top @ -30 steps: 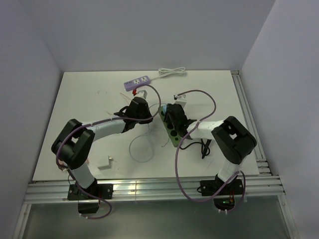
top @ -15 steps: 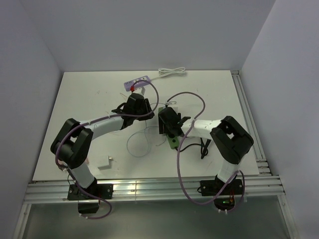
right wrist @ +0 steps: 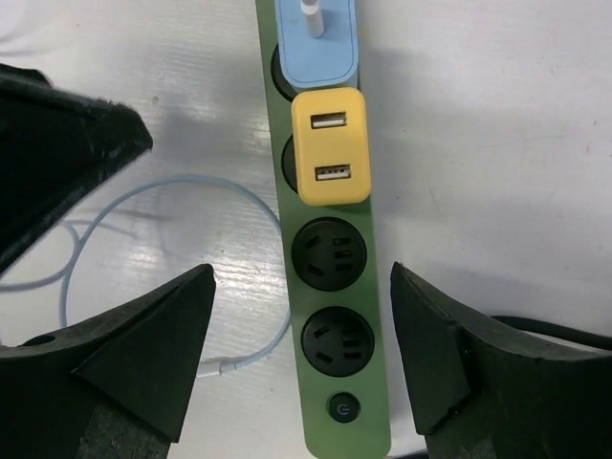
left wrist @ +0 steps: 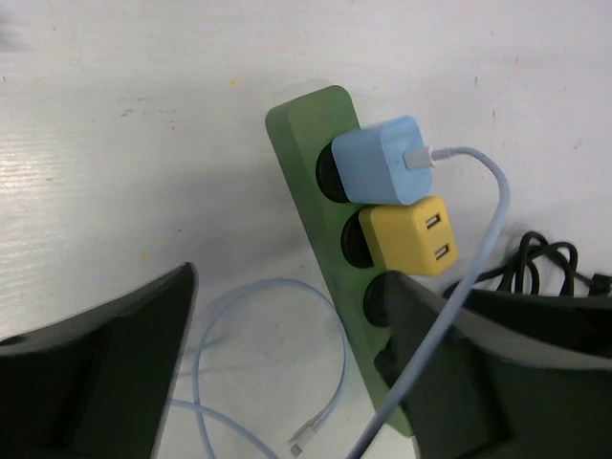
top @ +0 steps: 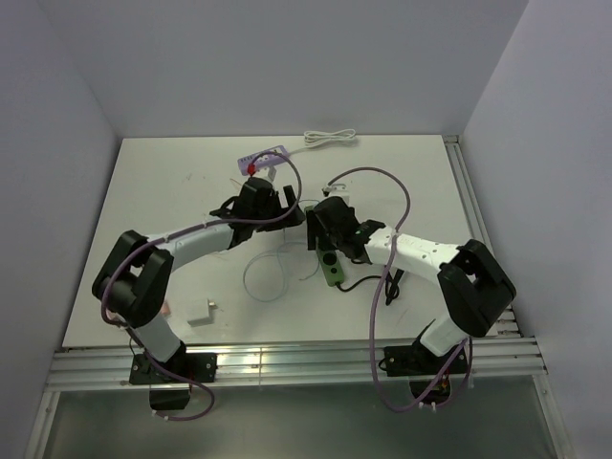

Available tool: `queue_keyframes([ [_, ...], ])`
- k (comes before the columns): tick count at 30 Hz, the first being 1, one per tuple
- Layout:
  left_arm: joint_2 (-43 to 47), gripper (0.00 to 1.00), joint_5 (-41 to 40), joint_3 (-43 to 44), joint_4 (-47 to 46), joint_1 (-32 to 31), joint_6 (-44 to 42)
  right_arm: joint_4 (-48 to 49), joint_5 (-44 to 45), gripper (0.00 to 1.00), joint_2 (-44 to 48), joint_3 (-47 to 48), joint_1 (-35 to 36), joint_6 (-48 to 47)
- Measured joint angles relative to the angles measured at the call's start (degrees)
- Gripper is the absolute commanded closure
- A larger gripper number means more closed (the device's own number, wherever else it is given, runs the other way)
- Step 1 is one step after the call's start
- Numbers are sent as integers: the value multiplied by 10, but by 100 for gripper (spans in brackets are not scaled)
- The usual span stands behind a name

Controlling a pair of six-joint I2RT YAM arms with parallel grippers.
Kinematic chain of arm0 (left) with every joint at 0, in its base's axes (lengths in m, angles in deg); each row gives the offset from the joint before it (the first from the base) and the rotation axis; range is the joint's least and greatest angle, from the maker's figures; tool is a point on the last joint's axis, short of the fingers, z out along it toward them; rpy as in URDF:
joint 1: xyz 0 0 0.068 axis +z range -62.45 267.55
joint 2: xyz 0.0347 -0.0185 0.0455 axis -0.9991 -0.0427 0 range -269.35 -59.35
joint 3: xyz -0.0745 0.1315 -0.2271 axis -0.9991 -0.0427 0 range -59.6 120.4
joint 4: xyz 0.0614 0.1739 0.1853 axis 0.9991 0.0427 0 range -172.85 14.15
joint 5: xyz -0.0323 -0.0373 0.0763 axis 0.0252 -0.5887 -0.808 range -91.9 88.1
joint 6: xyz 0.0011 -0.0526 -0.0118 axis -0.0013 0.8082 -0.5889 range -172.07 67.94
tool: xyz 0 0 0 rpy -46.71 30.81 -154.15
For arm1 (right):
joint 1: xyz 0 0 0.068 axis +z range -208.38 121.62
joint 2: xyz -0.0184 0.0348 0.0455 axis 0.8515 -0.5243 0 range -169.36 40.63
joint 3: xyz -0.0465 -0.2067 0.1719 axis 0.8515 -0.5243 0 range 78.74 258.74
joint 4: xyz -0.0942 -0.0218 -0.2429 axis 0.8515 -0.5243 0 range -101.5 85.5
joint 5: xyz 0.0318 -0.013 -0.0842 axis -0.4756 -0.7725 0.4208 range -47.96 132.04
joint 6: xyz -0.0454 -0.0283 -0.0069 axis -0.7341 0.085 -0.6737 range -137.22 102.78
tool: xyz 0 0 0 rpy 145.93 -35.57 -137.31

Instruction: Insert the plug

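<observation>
A green power strip (right wrist: 360, 421) lies on the white table. In its end socket sits a blue plug (left wrist: 378, 174) with a light blue cable (left wrist: 481, 251) coming out of it. A yellow USB charger (left wrist: 411, 237) fills the socket beside it, and the two other sockets (right wrist: 330, 253) are empty. My left gripper (left wrist: 292, 287) hovers open above the strip, touching nothing. My right gripper (right wrist: 301, 275) is open too, its fingers standing apart on either side of the strip's empty sockets. In the top view the left gripper (top: 277, 206) and the right gripper (top: 325, 234) stand close together over the strip (top: 332, 273).
The light blue cable loops on the table left of the strip (top: 260, 279). A black cord (top: 390, 283) trails off to the right. A purple power strip (top: 266, 156) and a coiled white cord (top: 330, 140) lie at the back. A small white adapter (top: 201, 311) sits front left.
Both grippers have opened. The left one has let go of the light blue cable's connector, which stays in the blue plug. The right one has released the strip, and its arm has swung out to the right.
</observation>
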Motion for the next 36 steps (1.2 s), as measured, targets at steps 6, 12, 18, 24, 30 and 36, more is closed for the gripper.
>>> queue_keyframes([
  [6, 44, 1, 15, -15, 3, 0, 4, -29, -9, 22, 2, 3, -24, -15],
  [12, 146, 0, 41, -54, 38, 0, 5, -85, 3, 23, 29, 3, -31, 1],
  [18, 287, 1, 30, -81, 129, 0, 26, -126, 43, 0, 110, -14, -31, 30],
  [24, 408, 0, -73, -75, 284, 0, 125, -144, 60, 0, 200, -63, -36, 53],
  [30, 418, 0, -127, -78, 453, 20, 321, -149, 46, 0, 243, -66, -41, 49],
  [36, 363, 1, -133, -121, 575, 43, 478, -134, 7, 1, 275, -84, -41, 37],
])
